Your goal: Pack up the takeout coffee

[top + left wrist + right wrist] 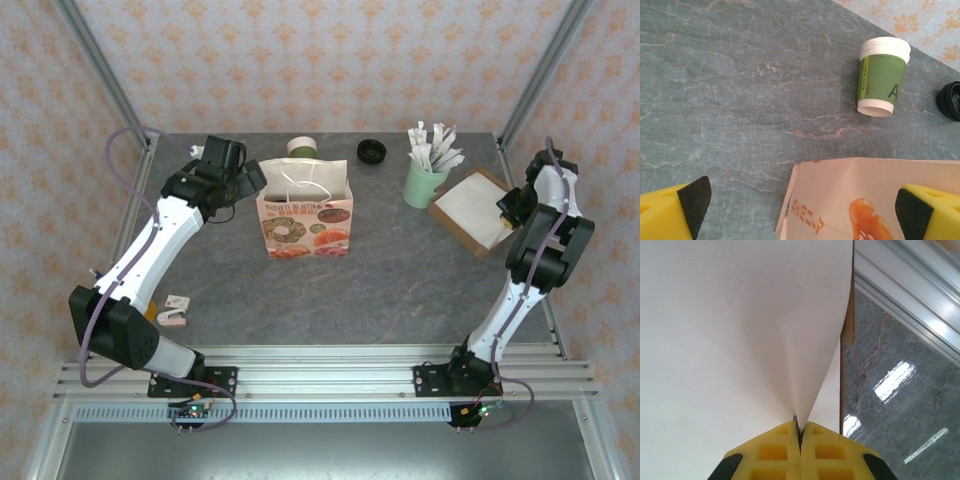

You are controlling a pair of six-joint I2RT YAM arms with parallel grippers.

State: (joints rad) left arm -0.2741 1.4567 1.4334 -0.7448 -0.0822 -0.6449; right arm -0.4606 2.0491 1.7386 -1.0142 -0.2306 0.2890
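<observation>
1. Takeout coffee cup (302, 147) stands upright on the grey, stone-veined surface (400, 280), just behind the printed paper bag (305, 215). Its round black lid (371, 151) lies apart, to the right.
2. Right gripper (800, 432) is clamped on a puckered fold of a thin white sheet (740, 340) that lies over a brown board (848, 320). A slow, straight lift should keep the flimsy paper from tearing.
3. Left gripper (802, 210) hangs spread wide beside the bag, empty.
4. Cup: smooth, tapered, green-banded paper. Bag: creased, floppy.

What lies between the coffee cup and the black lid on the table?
Nothing lies there: a bare stretch of table separates the coffee cup from the black lid, as seen in the left wrist view.
</observation>
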